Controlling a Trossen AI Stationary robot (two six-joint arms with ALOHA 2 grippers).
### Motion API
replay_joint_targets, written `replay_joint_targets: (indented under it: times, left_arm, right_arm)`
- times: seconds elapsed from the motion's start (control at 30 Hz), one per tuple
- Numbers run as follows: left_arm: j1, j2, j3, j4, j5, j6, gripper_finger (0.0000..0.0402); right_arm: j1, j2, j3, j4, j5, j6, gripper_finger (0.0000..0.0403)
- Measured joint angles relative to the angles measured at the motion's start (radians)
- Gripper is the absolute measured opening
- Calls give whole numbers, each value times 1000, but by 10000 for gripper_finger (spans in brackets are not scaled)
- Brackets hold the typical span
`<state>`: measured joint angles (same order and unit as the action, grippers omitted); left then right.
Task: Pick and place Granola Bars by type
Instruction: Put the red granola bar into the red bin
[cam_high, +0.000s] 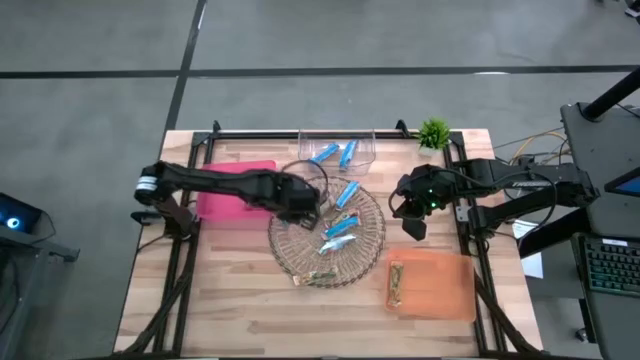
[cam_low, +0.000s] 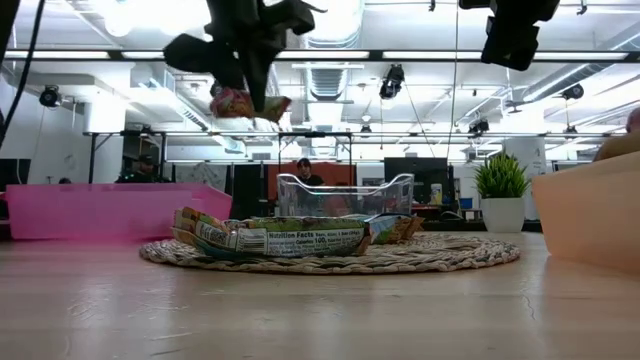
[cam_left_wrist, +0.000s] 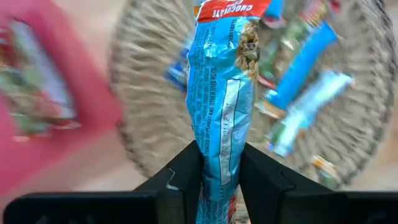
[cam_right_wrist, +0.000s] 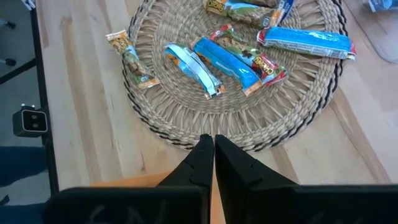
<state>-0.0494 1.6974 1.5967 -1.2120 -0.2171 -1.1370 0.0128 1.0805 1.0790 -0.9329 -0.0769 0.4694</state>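
My left gripper (cam_high: 300, 203) hangs over the left rim of the round wicker tray (cam_high: 372, 262) and is shut on a bright blue granola bar (cam_left_wrist: 221, 93) with a red band at its far end. In the low view that bar (cam_low: 245, 102) shows high above the tray. Several bars lie flat on the wicker: blue ones (cam_right_wrist: 308, 42), a silvery one (cam_right_wrist: 193, 68) and a brownish-green one (cam_right_wrist: 127, 56). My right gripper (cam_right_wrist: 213, 146) is shut and empty, raised near the tray's right rim (cam_high: 412, 215). My left gripper pinches the blue bar between its two fingers (cam_left_wrist: 186, 177), on the wrapper's plain blue end (cam_left_wrist: 221, 155), opposite the red band. The bar lies level, across the fingertips. It is lifted clear of the wicker tray.
A pink tray (cam_high: 235, 190) lies under my left arm with bars in it. A clear box (cam_high: 335, 150) at the far edge holds blue bars. An orange tray (cam_high: 440, 285) near the right holds a brownish bar (cam_high: 396, 283). A small plant (cam_high: 433, 132) stands at the far right corner.
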Motion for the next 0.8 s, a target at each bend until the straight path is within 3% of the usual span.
replay_joint_targets:
  times: [0.33, 0.8]
  left_arm:
    - [123, -126, 0, -177, -134, 34, 82]
    - [267, -231, -117, -197, -161, 90, 82]
  right_arm:
    - [0, 0, 0, 9, 0, 3, 9]
    - [0, 0, 0, 33, -1, 3, 9]
